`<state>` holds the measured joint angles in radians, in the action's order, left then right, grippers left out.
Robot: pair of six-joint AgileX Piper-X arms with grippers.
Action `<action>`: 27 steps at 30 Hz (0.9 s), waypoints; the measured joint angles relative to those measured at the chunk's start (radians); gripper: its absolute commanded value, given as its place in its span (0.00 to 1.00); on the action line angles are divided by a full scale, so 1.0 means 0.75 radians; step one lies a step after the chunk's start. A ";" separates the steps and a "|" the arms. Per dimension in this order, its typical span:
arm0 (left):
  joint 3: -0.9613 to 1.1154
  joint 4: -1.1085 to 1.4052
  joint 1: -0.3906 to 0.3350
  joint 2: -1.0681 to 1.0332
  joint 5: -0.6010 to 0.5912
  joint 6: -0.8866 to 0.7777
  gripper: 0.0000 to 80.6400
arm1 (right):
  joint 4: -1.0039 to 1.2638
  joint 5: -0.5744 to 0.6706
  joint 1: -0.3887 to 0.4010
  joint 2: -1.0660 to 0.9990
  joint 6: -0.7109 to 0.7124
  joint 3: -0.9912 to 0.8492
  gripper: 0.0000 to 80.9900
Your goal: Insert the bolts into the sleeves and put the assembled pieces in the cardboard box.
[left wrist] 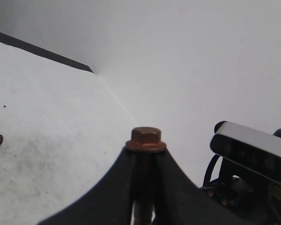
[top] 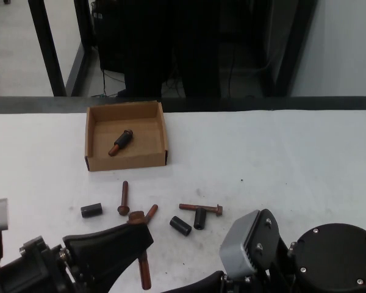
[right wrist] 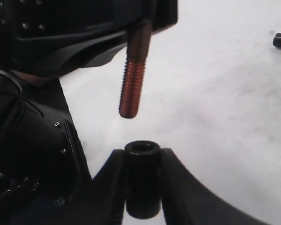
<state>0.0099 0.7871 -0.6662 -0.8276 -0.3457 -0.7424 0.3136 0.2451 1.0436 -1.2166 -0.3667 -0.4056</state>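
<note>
Left gripper [left wrist: 145, 157], lower left of the high view, fingers pinching a copper bolt [left wrist: 145, 139] just under its hex head, threaded shank sticking out past them. Right gripper [right wrist: 142, 164] clamped on a black sleeve [right wrist: 142, 180], fingers pressed to its sides, open bore facing the bolt's tip, a gap between the two. Cardboard box [top: 127, 162] in the upper left of the high view, on the white bench [top: 280, 152]; inside it, one assembled piece [top: 121, 142] lying aslant. Below the box, toward lower centre, loose on the bench: three bolts [top: 124, 196] and three sleeves [top: 91, 210], one sleeve just beside a bolt's shank.
</note>
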 measured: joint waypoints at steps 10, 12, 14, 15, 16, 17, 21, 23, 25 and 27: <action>0.000 0.029 -0.140 0.000 0.076 0.019 0.01 | 0.051 -0.019 0.000 0.000 -0.010 0.000 0.00; 0.000 0.029 -0.158 0.000 0.092 0.047 0.01 | 0.051 -0.020 0.000 0.000 -0.015 0.000 0.00; 0.000 0.026 -0.159 0.000 0.100 0.071 0.01 | 0.051 -0.020 0.003 0.000 -0.022 0.000 0.00; 0.000 0.024 -0.159 0.000 0.102 0.083 0.01 | 0.051 -0.020 0.003 -0.003 -0.025 0.000 0.00; 0.000 0.021 -0.159 0.000 0.104 0.104 0.01 | 0.051 -0.020 0.003 -0.002 -0.028 0.000 0.00; 0.000 0.021 -0.159 0.000 0.104 0.113 0.01 | 0.051 -0.020 0.003 -0.002 -0.033 0.000 0.00; 0.000 0.020 -0.159 0.000 0.108 0.132 0.01 | 0.051 -0.020 0.003 -0.002 -0.037 0.000 0.00; 0.000 0.020 -0.159 0.000 0.108 0.132 0.01 | 0.051 -0.017 0.003 -0.002 -0.041 0.000 0.00; 0.000 0.020 -0.159 0.000 0.108 0.132 0.01 | 0.051 -0.017 0.003 -0.002 -0.041 0.000 0.00; 0.000 0.020 -0.159 0.000 0.110 0.132 0.01 | 0.051 -0.017 0.003 -0.002 -0.041 0.000 0.00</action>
<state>0.0099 0.8019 -0.7857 -0.8276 -0.2633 -0.6432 0.3517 0.2327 1.0458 -1.2180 -0.3972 -0.4056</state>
